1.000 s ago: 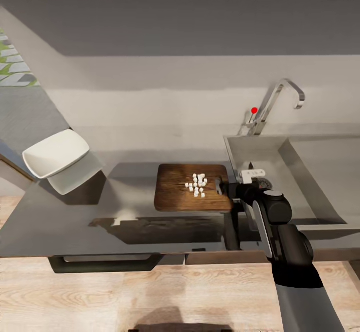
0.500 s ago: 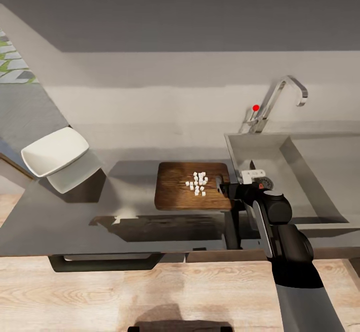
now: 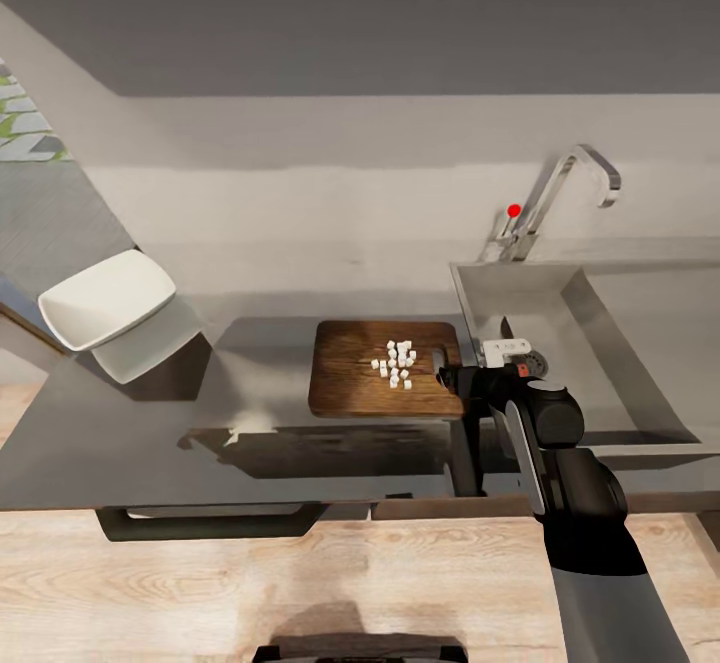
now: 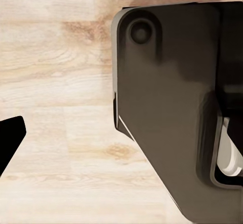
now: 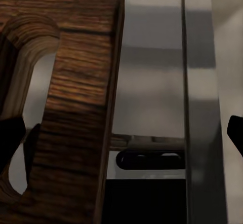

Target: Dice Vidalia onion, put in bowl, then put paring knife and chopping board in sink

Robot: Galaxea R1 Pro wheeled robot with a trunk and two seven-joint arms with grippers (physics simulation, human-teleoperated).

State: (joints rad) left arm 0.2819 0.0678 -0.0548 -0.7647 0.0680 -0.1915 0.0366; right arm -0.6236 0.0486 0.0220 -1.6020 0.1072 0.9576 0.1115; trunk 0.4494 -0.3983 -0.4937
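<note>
The dark brown chopping board lies on the grey countertop, just left of the sink. Several white pieces of diced onion sit on it near its holed end. My right gripper is at that end and open. In the right wrist view one fingertip is over the oval hole, and the other is far past the board's edge. The paring knife lies in the sink basin, partly hidden by my right wrist. The white bowl stands at the counter's far left. My left gripper hangs open over the wooden floor.
A curved chrome tap with a red-tipped lever rises behind the sink. The grey wall runs along the back of the counter. Dark cabinet handles sit under the counter's front edge, with wooden floor below.
The whole head view has shifted slightly, so the camera has moved. My right gripper stays at the board's holed end. Board, onion pieces and bowl have not moved.
</note>
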